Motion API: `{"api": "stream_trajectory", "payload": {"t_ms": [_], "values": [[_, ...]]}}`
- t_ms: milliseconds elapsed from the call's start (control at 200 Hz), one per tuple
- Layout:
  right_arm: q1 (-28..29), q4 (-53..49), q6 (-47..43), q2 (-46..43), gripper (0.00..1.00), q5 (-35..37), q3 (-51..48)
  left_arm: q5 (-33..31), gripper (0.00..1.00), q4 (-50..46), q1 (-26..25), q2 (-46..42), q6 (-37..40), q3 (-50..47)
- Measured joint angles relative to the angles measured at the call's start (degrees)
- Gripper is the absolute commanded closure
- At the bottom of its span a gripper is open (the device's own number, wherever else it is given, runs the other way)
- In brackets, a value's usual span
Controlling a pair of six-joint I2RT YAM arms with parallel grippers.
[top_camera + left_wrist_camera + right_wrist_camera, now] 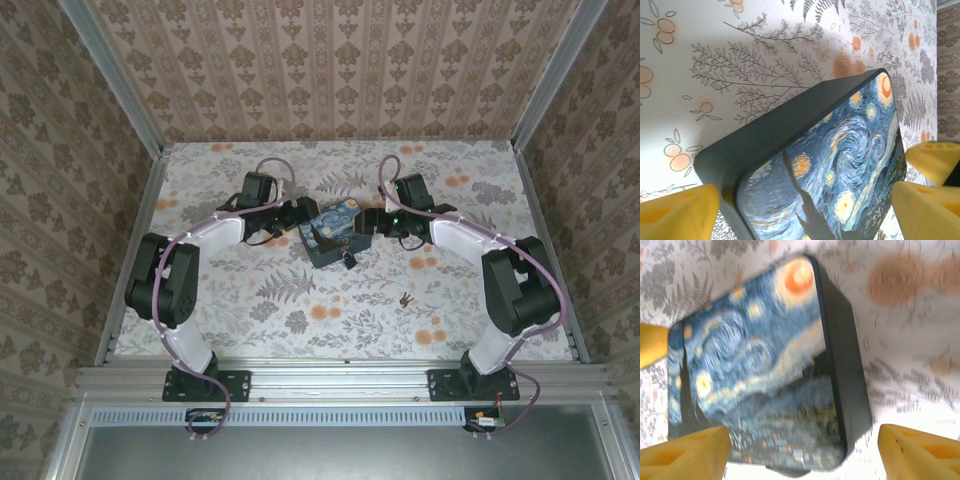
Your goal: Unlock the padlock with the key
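While open, left pincer (802, 215) around box (805, 145).

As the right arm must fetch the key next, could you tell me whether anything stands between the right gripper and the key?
Nothing visible does. The key lies alone on the floral tabletop, on the near side of the right gripper, which is open over the swirl-painted box; only bare tabletop separates them.

Soft, even light keeps the top view bright and sharp, the left wrist view is crisp with a faint grey shadow on the tablecloth (780, 45) at twelve o'clock from the box (840, 165), and the right wrist view is smeared by motion blur, its cloth washed out at five o'clock.
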Motion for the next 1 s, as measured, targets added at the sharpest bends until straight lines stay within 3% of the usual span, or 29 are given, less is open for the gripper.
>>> {"api": "stream_trajectory", "payload": {"t_ms": [340,600,1000], "values": [[0.7,0.11,-1.49,5.03,0.26,-1.46,4.57,-2.36,0.09,-6.67,-0.5,-3.34,0.28,-3.63],[3.08,1.53,-0.46,5.07,0.27,-2.21,3.26,-0.24,0.1,-3.06,-2.43,-4.92,-2.69,-4.9],[4.68,2.47,2.69,4.61,0.26,-1.7,1.2,-0.2,0.09,-0.13,0.48,-0.74,-3.45,-1.36]]}}
